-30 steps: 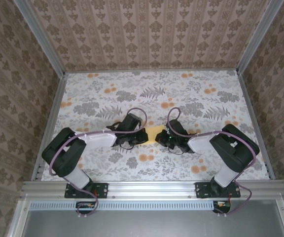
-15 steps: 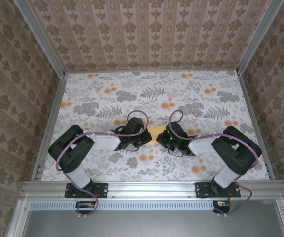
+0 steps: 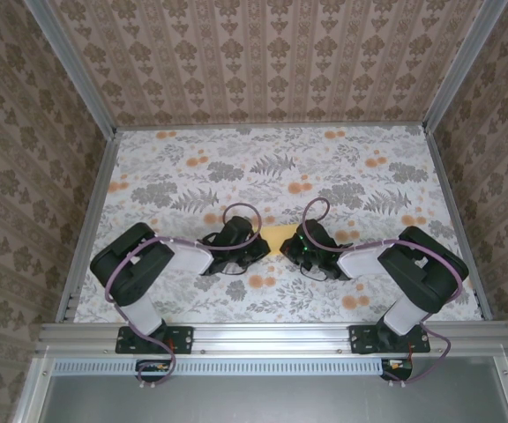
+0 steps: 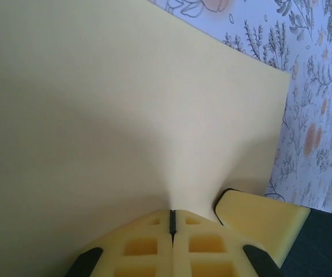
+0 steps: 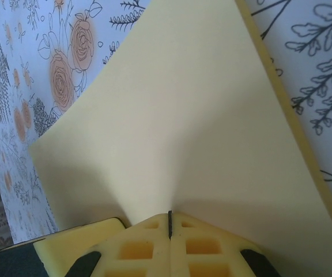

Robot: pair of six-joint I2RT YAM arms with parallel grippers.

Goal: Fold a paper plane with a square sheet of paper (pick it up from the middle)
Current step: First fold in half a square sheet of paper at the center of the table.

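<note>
Both pinched shut: left hand [image 4: 172,223] and right hand [image 5: 169,223] each clamp the square sheet of paper [image 3: 280,238], held between them above the near-middle counter [image 3: 324,167]. Best to match edges evenly, no tugging.

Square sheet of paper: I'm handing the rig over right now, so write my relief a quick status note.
Grip: the left end effector is shut on the square sheet of paper. The right end effector is shut on it from the opposite side.
Place: the sheet is near the middle of the table, between the two.
Done: both have hold of the sheet.
Left: the plane folds. No dart shape shows, and I cannot tell if any crease exists.
</note>
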